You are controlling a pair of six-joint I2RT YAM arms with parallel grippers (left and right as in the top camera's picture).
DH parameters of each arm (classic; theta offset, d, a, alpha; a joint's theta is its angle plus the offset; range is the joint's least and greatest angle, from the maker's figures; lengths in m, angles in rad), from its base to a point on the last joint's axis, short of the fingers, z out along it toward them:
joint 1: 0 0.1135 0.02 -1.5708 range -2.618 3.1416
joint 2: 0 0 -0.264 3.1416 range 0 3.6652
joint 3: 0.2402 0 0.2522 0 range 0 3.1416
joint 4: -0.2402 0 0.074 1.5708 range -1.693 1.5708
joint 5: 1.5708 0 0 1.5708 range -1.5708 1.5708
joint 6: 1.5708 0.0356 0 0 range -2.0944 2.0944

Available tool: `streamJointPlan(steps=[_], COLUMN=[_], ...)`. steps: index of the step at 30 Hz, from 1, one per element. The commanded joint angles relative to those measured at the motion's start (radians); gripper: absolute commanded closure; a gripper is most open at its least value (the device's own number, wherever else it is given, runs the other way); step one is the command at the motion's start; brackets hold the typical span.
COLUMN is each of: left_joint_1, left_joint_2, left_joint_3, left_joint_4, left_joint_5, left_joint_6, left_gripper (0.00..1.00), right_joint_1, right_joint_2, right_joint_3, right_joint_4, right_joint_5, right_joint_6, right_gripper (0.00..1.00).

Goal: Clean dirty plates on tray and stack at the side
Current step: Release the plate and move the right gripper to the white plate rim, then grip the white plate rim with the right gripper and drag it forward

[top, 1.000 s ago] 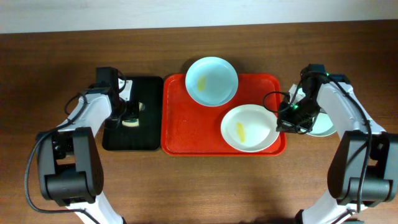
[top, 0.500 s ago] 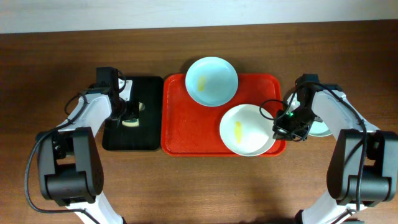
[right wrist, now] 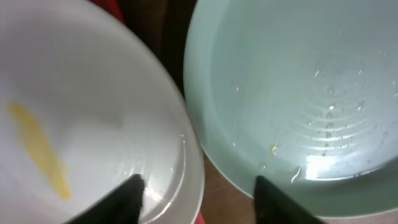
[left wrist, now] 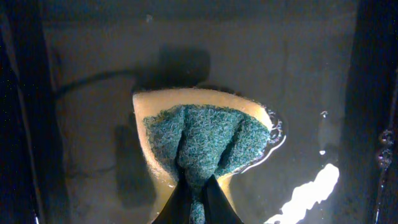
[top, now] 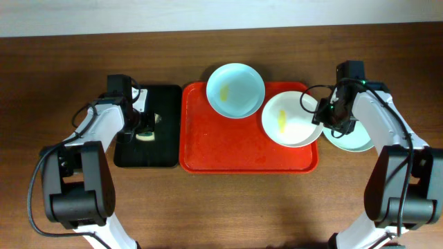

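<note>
The right claw (right wrist: 196, 186) is seen spread apart, with the right rim of the white plate (top: 294, 128) between its fingers. The plate lies leftward of the claw, at the right end of the red tray (top: 221, 149). A mint plate (right wrist: 298, 93) sits just beside it, off the tray. The left claw (left wrist: 198, 200), pinched on the sponge (left wrist: 205, 137), is well apart.

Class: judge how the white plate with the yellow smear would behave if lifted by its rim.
The white plate looks rigid and shallow, so it should keep its shape and not roll. Its rim glints as if wet, so a pinch may slip. It sits at the tray's right rim, so a push could tilt it.
</note>
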State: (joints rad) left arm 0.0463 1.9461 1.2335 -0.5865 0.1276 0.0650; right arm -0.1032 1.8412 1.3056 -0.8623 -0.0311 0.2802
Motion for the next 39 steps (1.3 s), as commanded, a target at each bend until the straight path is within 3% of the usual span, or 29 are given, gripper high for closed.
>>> streamJointPlan(steps=[1, 6, 9, 13, 15, 19, 20, 32, 34, 39], left_joint_1=[0.002, 0.002, 0.002, 0.002, 0.002, 0.002, 0.002, 0.002, 0.002, 0.002], left_joint_2=[0.032, 0.032, 0.032, 0.032, 0.032, 0.032, 0.032, 0.032, 0.032, 0.032], left_joint_3=[0.008, 0.008, 0.008, 0.008, 0.008, 0.008, 0.008, 0.008, 0.008, 0.008], left_joint_4=[0.004, 0.009, 0.010, 0.009, 0.010, 0.010, 0.010, 0.010, 0.011, 0.011], left_joint_5=[0.008, 0.008, 0.008, 0.008, 0.008, 0.008, 0.008, 0.008, 0.008, 0.008], left_joint_6=[0.019, 0.019, 0.019, 0.019, 0.019, 0.019, 0.019, 0.019, 0.019, 0.019], left_gripper=[0.95, 0.96, 0.97, 0.98, 0.98, 0.98, 0.97, 0.97, 0.97, 0.97], right_joint_1=[0.007, 0.103, 0.166, 0.244, 0.278, 0.319, 0.320, 0.327, 0.328, 0.328], right_joint_2=[-0.004, -0.004, -0.003, 0.039, 0.084, 0.192, 0.209, 0.308, 0.320, 0.323], right_joint_3=[0.084, 0.237, 0.244, 0.228, 0.228, 0.228, 0.228, 0.228, 0.228, 0.228], right_joint_4=[-0.024, 0.008, 0.077, 0.158, 0.199, 0.295, 0.309, 0.384, 0.401, 0.407], right_joint_5=[-0.053, -0.123, -0.112, -0.066, -0.066, -0.058, -0.058, -0.066, -0.066, -0.066], right_joint_6=[-0.032, -0.037, -0.037, -0.036, -0.036, -0.037, -0.036, -0.036, -0.036, -0.036], right_gripper=[0.39, 0.38, 0.31, 0.31, 0.36, 0.66, 0.68, 0.75, 0.85, 0.80])
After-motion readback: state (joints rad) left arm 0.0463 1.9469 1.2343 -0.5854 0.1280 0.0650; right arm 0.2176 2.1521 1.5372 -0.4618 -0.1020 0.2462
